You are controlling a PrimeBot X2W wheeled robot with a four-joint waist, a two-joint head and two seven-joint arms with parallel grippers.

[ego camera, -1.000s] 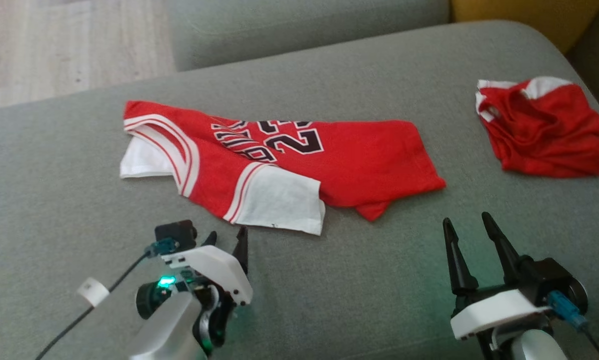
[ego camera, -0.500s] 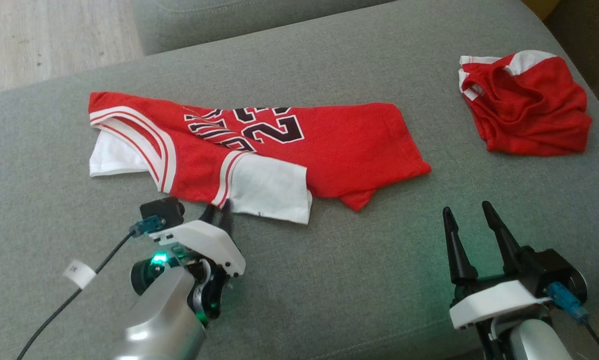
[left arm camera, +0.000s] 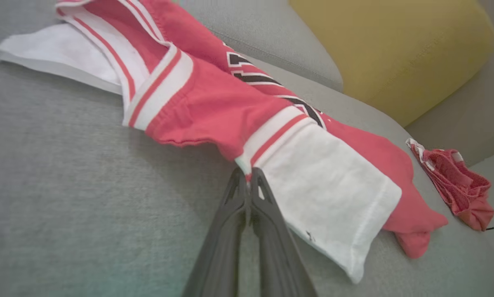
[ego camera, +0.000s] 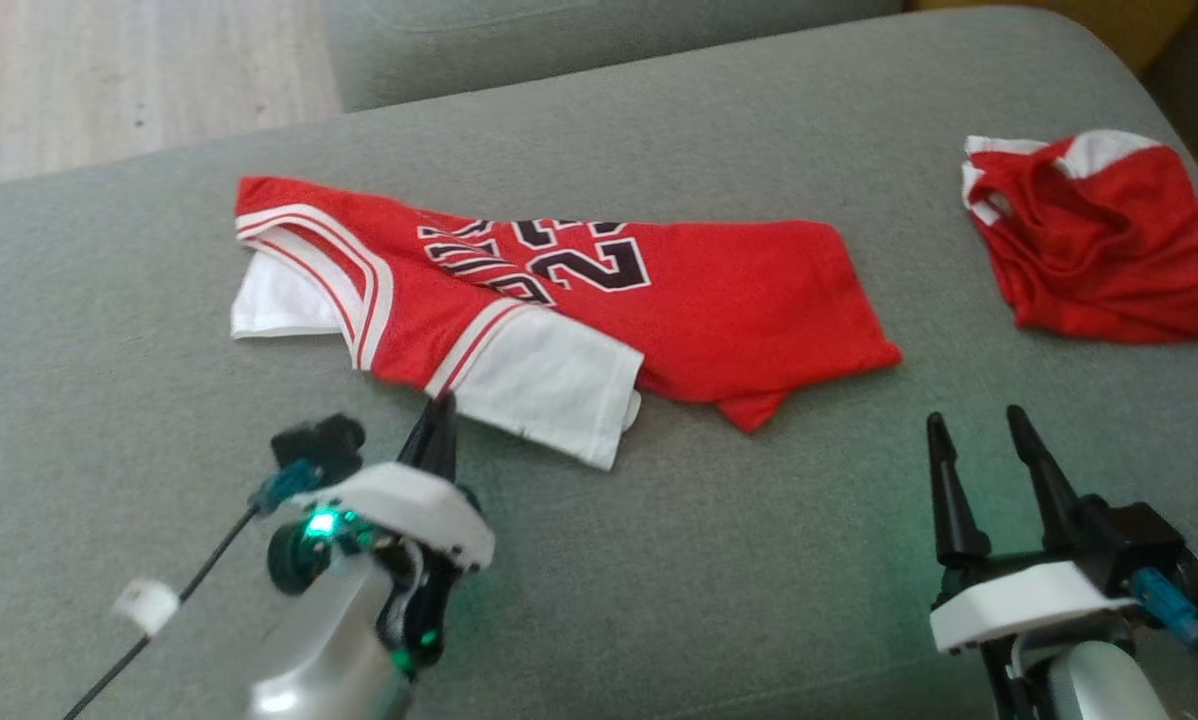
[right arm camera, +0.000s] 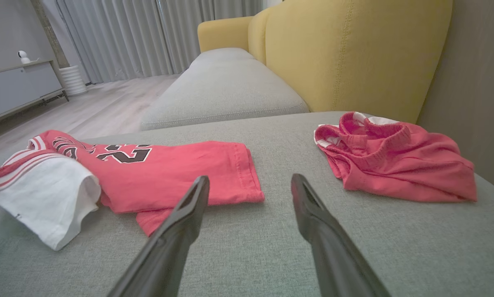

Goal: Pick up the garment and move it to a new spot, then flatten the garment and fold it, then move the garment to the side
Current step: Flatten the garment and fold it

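The garment (ego camera: pixel 719 300) is a red jersey with white sleeves and black numbers, lying crumpled lengthwise on the grey sofa seat (ego camera: pixel 659 570). My left gripper (ego camera: pixel 442 405) is shut on its near edge, where the red-and-white trim meets the white sleeve. In the left wrist view the two fingertips (left arm camera: pixel 249 175) pinch that seam of the garment (left arm camera: pixel 214 111). My right gripper (ego camera: pixel 974 425) stands open above the bare cushion, nearer than the garment's right end. In the right wrist view it (right arm camera: pixel 251 181) has nothing between its fingers, with the garment (right arm camera: pixel 168 173) ahead to the left.
A second red piece of clothing (ego camera: pixel 1099 255) lies bunched at the far right of the seat, also (right arm camera: pixel 395 161). A yellow backrest (right arm camera: pixel 354 53) rises behind it. Another grey cushion (ego camera: pixel 579 40) and wooden floor (ego camera: pixel 109 80) lie beyond the seat's far edge.
My left gripper moved forward to the garment's near edge and went from open to shut on it. The head camera shifted a little. The right gripper stayed open.
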